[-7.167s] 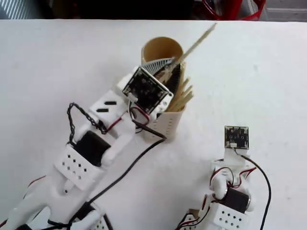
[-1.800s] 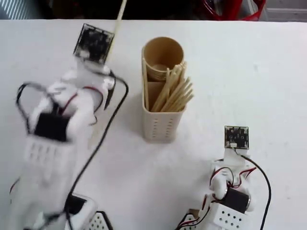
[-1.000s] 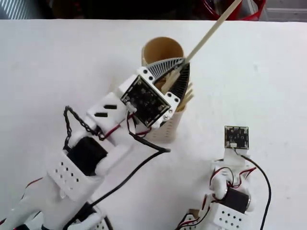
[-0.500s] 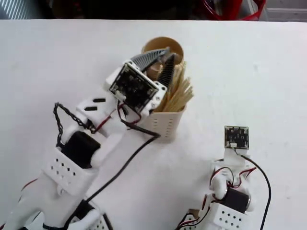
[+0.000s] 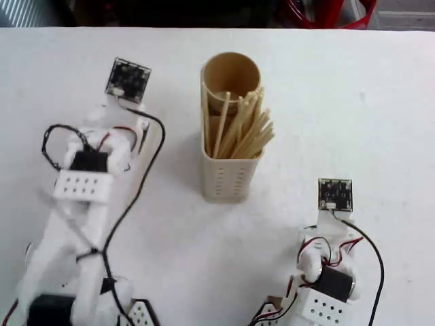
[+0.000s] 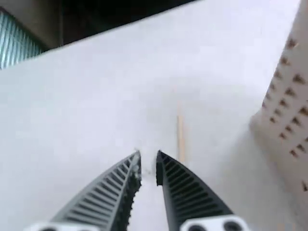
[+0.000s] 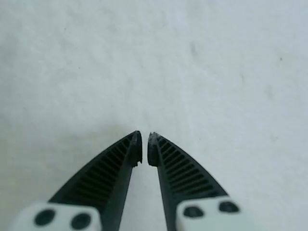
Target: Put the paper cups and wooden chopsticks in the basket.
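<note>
The perforated white basket (image 5: 231, 173) stands mid-table. In its far end sits a paper cup (image 5: 231, 73), and several wooden chopsticks (image 5: 243, 129) lean in the near end. My left arm (image 5: 81, 170) is left of the basket, pointing to the far side. My left gripper (image 6: 147, 159) hangs low over the table, shut to a thin gap with nothing in it. One chopstick (image 6: 180, 137) lies flat on the table just past one fingertip, and the basket (image 6: 288, 101) wall stands beside it. My right gripper (image 7: 144, 144) is shut and empty over bare table.
My right arm (image 5: 326, 272) is folded at the near right, close to the table's front edge. A black cable (image 5: 146, 176) runs along the left arm. Red and dark objects (image 5: 326, 12) lie beyond the table's far edge.
The left gripper let its chopstick go into the basket, then swung left away from it and closed. The right arm has not moved.
</note>
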Robot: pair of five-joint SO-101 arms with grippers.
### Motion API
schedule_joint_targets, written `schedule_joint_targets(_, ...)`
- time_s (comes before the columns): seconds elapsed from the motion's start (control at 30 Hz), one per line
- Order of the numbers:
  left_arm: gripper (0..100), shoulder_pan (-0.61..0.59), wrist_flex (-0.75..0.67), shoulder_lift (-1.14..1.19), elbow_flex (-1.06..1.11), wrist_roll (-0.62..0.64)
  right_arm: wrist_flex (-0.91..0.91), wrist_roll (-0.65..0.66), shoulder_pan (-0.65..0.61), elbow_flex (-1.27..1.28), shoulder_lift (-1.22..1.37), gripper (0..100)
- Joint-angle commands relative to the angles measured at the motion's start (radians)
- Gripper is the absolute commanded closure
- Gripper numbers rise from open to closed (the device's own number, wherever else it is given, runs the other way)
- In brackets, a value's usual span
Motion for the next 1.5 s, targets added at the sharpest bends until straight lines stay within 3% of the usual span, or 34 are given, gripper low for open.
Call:
schedule_joint_targets(0.0,92,-0.01,0.003,0.323,-0.118,-0.006,-0.01,-0.006,0.008,0.009,-0.01,96.3)
schedule_joint_targets(0.3,92,-0.007,0.328,0.794,-0.569,-0.029,-0.01,-0.006,0.01,0.009,-0.01,96.3)
schedule_joint_targets(0.7,92,-0.007,0.595,1.026,-0.855,-0.029,-0.01,-0.006,0.01,0.009,-0.01,96.3)
schedule_joint_targets(0.87,92,-0.01,0.569,0.961,-0.847,-0.028,-0.01,-0.006,0.01,0.009,-0.01,96.3)
schedule_joint_targets(1.07,92,-0.001,0.321,0.691,-0.502,-0.008,-0.01,-0.006,0.01,0.009,-0.01,96.3)
schedule_joint_targets(1.2,91,-0.001,0.255,0.533,-0.358,-0.008,-0.01,-0.006,0.01,0.009,-0.01,96.3)
schedule_joint_targets(1.47,89,0.047,0.282,0.662,-0.404,-0.006,-0.01,-0.006,0.01,0.009,-0.01,96.3)
